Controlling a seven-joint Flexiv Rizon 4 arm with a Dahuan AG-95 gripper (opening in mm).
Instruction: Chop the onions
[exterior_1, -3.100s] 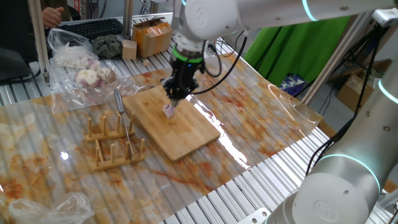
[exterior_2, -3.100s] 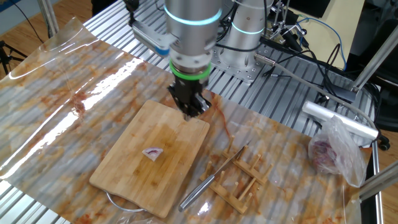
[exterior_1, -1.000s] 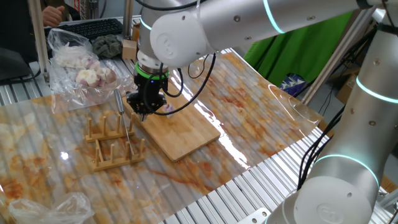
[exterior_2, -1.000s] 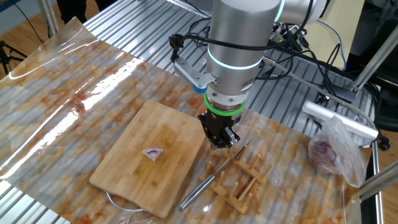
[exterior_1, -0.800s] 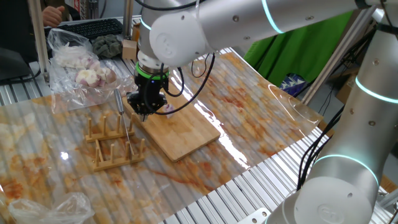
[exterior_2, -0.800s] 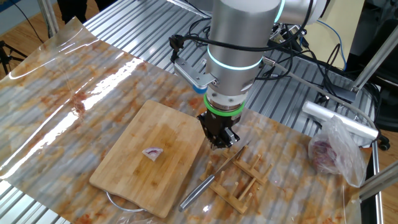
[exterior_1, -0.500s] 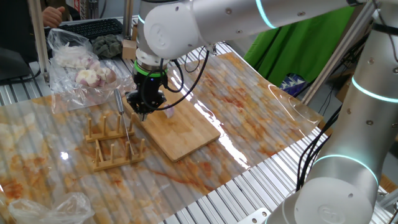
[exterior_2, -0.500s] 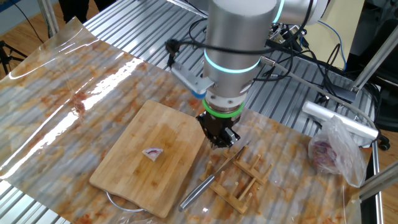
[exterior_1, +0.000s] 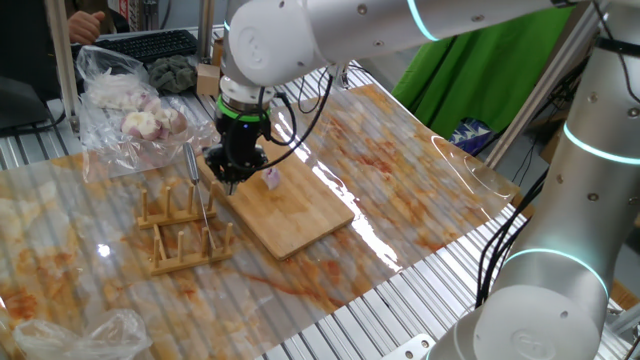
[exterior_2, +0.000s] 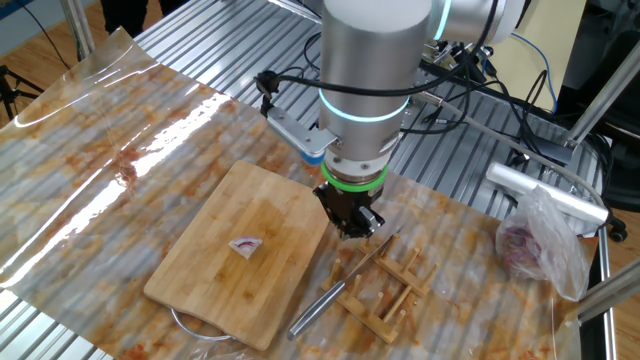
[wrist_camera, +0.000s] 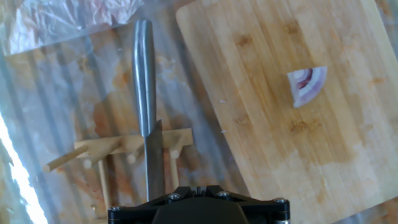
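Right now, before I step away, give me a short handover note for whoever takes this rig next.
Gripper: shut, empty, pointing down between the board's edge and the knife rack.
Onion: one small wedge, uncut, lying on the board, apart from the gripper.
Knife: lying across the wooden rack beside the board, handle sticking out past it, not gripped.
Done: onion is placed on the board.
Left: open the gripper, take the knife by its handle, chop the wedge.
A bag with more onions sits at the far end of the table.
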